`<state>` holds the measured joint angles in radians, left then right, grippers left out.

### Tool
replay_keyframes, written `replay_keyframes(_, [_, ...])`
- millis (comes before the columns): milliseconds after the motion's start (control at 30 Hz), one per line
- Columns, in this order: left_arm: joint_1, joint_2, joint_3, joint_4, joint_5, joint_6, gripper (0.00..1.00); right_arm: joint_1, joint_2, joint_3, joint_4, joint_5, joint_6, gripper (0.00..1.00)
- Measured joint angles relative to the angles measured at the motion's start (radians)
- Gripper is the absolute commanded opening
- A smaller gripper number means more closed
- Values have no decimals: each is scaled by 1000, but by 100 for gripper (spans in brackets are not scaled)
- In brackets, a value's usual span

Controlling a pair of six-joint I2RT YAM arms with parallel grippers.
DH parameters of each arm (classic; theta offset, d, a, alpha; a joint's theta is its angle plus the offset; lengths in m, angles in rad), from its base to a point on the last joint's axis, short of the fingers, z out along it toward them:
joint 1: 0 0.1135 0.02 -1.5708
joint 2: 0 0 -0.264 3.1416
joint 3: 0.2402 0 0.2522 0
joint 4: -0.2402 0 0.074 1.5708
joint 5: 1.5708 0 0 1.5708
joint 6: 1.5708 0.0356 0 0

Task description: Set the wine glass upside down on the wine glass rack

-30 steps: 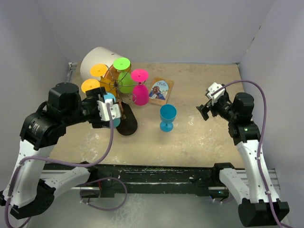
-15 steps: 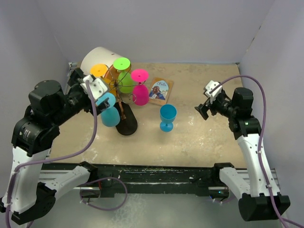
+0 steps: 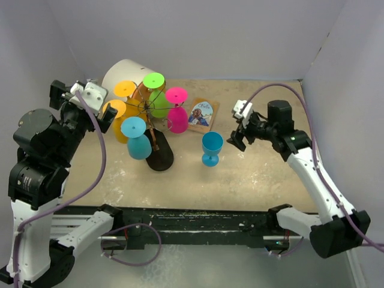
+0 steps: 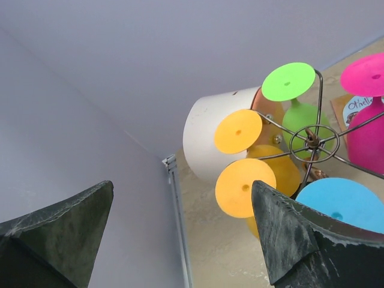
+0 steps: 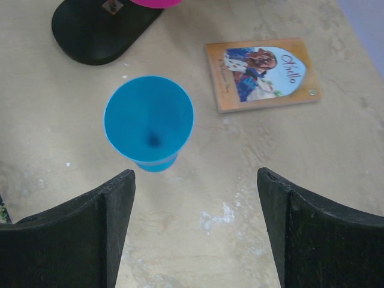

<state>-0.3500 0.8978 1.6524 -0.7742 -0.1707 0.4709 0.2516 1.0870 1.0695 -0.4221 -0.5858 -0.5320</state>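
Status:
- Wine glass [image 3: 211,148], blue, stands upright on the counter [image 3: 264,180], mouth up, about mid-counter. Nothing touches it.
- Wine glass rack [image 3: 144,108] sits at the glass's 9–10 o'clock, near but apart. Its black oval base [image 3: 161,157] is flat on the counter.
- The rack carries five glasses, feet up, bowls down: two orange [image 3: 114,109], one green [image 3: 154,80], one pink [image 3: 176,95], one blue [image 3: 137,141]. The hung blue one is on the near side, around 7 o'clock from the hub.
- Right tool [image 3: 237,135]: fingers apart, nothing between them. It hovers at the standing glass's 3 o'clock, close, no contact. In the right wrist view the glass mouth [image 5: 149,120] lies ahead of the gap, offset toward 11 o'clock.
- Left tool [image 4: 183,192]: fingers wide apart, empty, raised at the rack's 9 o'clock, well clear of it. Its camera looks at the glass feet and the rack hub [image 4: 312,139].
- White cylinder [image 3: 123,72] lies on its side at the rack's 11 o'clock, right behind the orange glasses.
- Book [image 3: 203,114] is flat on the counter at the standing glass's 12 o'clock, just beside the pink glass.
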Motion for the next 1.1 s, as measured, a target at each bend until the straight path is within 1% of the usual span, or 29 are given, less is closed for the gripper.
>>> replay_keyframes(133, [30,-47,-47,4,-3,2,99,58,96,55,-6,20,40,79])
replay_keyframes(300, [51,-62,-49,22,0,1,99,110,191,125,-8,60,78,77])
replay_keyframes(467, [55,-56,-56,34,3,0,99,182,266,173,-28,134,103,72])
replay_keyframes(600, [55,-53,-58,34,3,1,99,220,317,193,-48,205,119,66])
replay_keyframes(767, [55,-56,-64,36,3,1,99,241,385,219,-76,281,132,56])
replay_keyframes(933, [55,-61,-81,49,10,1,99,253,427,233,-103,317,141,39])
replay_keyframes(1100, [55,-61,-93,53,11,1,99,259,433,236,-121,331,144,28])
